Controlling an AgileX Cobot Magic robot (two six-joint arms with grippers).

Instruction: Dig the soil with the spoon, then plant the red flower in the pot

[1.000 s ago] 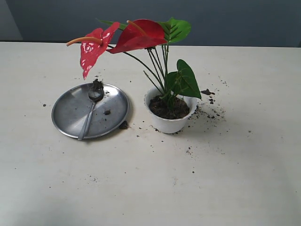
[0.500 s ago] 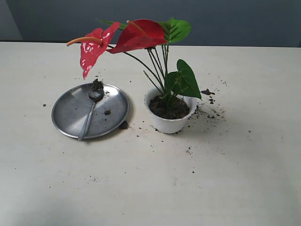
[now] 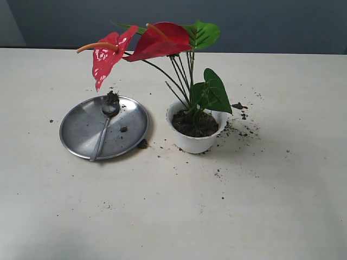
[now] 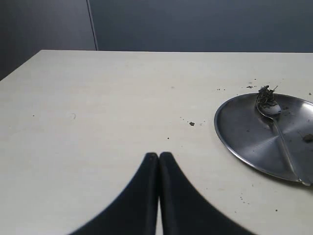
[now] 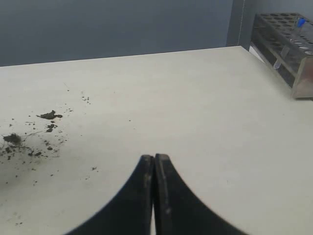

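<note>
Though scalloped, glossy wht pot

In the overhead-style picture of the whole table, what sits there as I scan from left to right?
steel plate → spoon lying on the plate → white pot holding the red flower → scattered soil crumbs on the table.

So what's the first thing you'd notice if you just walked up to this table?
The artificial sprig with two glossy red heart-shaped blooms and green leaves, standing upright in the small white round pot at the middle of the table. Just left of the pot, apart from it, a slim silver spoon with soil on its bowl lies on a round steel plate, and dark soil crumbs are scattered right of the pot.
</note>
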